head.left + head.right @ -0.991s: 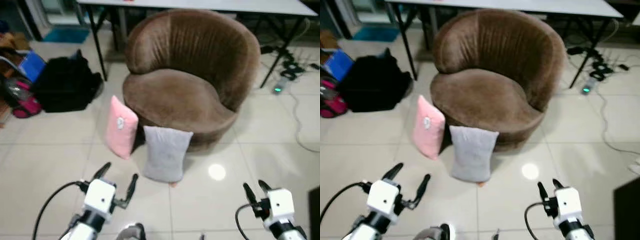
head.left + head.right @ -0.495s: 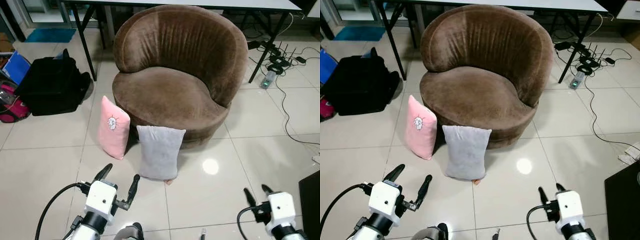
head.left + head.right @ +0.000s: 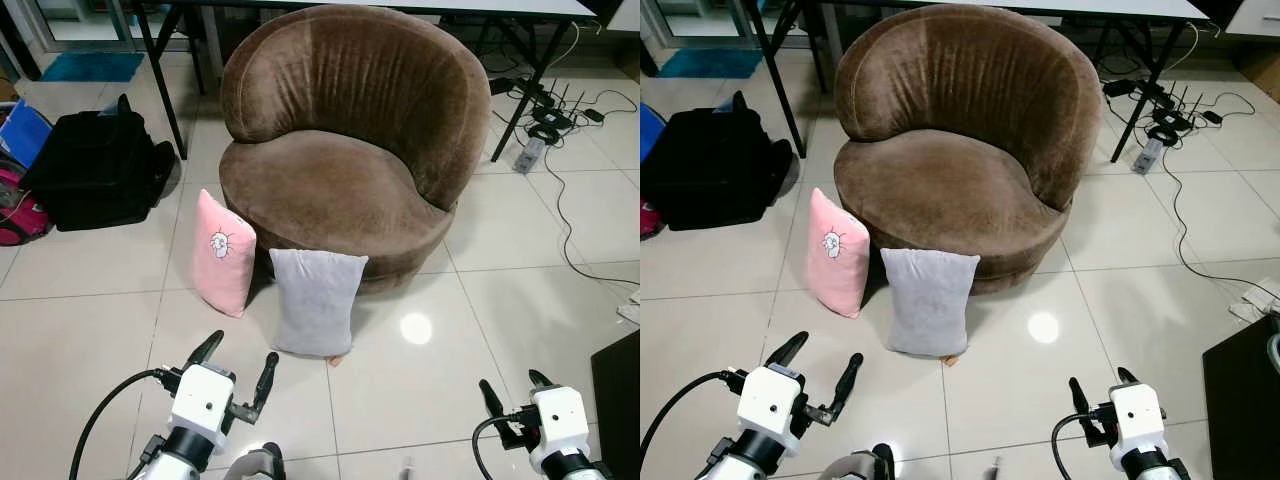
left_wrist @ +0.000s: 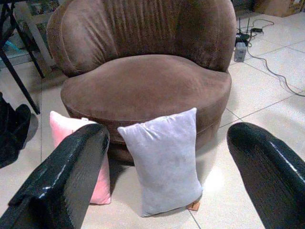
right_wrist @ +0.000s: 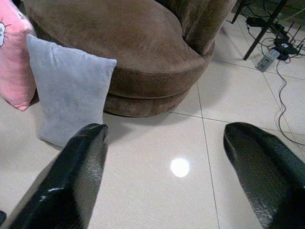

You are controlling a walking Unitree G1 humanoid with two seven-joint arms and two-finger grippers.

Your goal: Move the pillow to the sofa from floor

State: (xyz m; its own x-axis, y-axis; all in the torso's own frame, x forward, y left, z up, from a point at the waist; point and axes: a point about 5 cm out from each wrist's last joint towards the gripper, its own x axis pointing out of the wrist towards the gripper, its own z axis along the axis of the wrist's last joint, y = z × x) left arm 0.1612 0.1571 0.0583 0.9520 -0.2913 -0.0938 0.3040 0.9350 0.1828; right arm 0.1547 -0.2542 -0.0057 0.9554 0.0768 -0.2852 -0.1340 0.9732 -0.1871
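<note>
While propped upright on the tiled floor [image 3: 90, 330] against the brown sofa [image 3: 340, 150], grey pillow [image 3: 316, 302] beside pink pillow [image 3: 224, 253]; from left wrist, left gripper [image 4: 167, 183] spread before both; from right wrist, right gripper [image 5: 176, 186] parted, empty.

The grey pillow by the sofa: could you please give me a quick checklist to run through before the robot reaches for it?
1. Grey pillow stands upright on the floor, leaning on the brown sofa base: ok.
2. Left gripper open, with the pillow framed between its fingers in the left wrist view: ok.
3. Right gripper open, holding nothing: ok.
4. Either gripper touching the pillow: not ok, both are short of it.
5. Pink pillow beside the grey one, whether they touch: cannot tell.
6. Sofa seat free to receive a pillow: ok.
</note>
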